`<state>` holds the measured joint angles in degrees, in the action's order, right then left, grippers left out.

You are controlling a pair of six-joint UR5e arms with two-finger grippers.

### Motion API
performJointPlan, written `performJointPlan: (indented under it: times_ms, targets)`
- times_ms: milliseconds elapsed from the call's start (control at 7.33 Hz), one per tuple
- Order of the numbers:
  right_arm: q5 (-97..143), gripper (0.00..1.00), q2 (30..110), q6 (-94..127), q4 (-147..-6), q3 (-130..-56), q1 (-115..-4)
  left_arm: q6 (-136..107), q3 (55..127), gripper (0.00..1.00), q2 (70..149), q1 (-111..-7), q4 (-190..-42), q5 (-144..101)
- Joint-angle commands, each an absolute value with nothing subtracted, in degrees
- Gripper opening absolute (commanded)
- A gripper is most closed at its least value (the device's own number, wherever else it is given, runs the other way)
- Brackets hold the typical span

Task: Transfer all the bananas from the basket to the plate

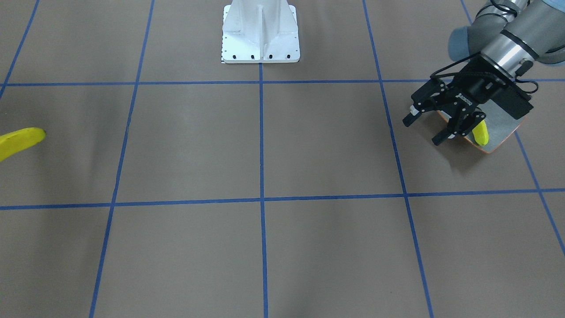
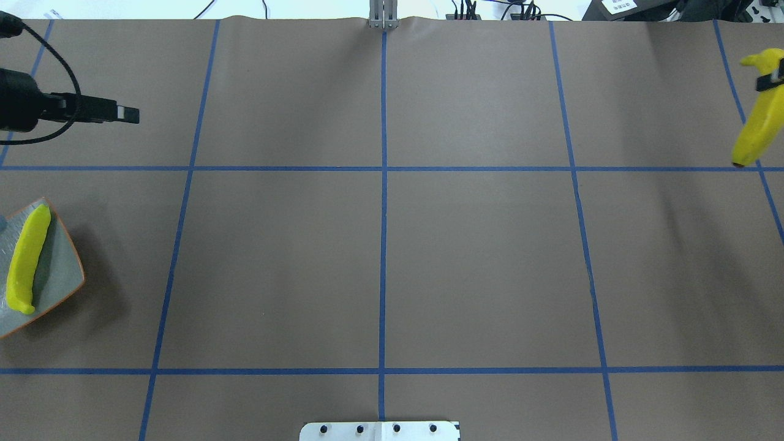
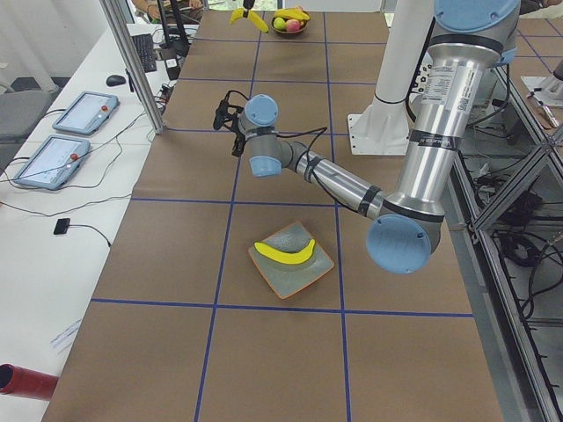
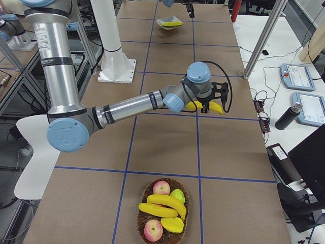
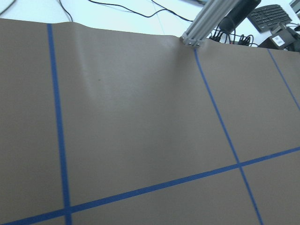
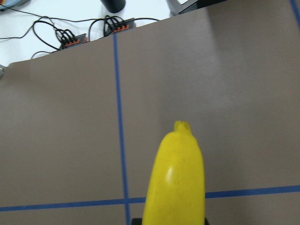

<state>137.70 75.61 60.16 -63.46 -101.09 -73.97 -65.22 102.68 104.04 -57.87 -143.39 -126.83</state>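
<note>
Left fingers [image 1: 423, 130] spread wide, empty, raised, apart from plate [image 2: 64, 278]. Bright yellow banana [image 2: 26, 260] lies lengthwise on plate at left end of worktop [image 2: 380, 257]. Right fingers [image 2: 772, 78] clamped on deeper-yellow banana [image 2: 756, 130], held above right end. Basket [image 4: 186, 204] holds two bananas [image 4: 161, 204] among apples [image 4: 161, 188]. White robot base [image 1: 260, 35], blue tape grid [image 2: 383, 184], tablets [image 3: 84, 112] around. Small lettering above left fingers unreadable.

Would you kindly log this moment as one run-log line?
right gripper: shut on carried banana | left gripper: open, empty | plate: one banana | basket: two bananas remaining
</note>
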Motion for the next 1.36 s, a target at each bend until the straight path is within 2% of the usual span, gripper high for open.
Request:
performJointPlan:
  times_ms: [0,136,682,1228]
  targets:
    - [135.36,0.00,66.66,73.17,-63.37,-101.60,-66.31,-71.78,102.74,1.00,110.88,-55.03,-143.26,-126.83]
    - [134.05,0.00,62.44,74.08,-63.11,-101.34,-62.35,-74.33,103.53,1.00,112.40,-54.93,-143.35,-126.83]
    - [126.43,0.00,54.08,83.37,-60.21,-101.69,-51.10,-75.15,108.27,1.00,115.04,-48.36,-143.35,-126.56]
    - [118.52,0.00,50.98,86.22,-58.80,-103.09,-41.78,-74.80,108.63,1.00,114.96,-40.00,-146.60,-126.30]
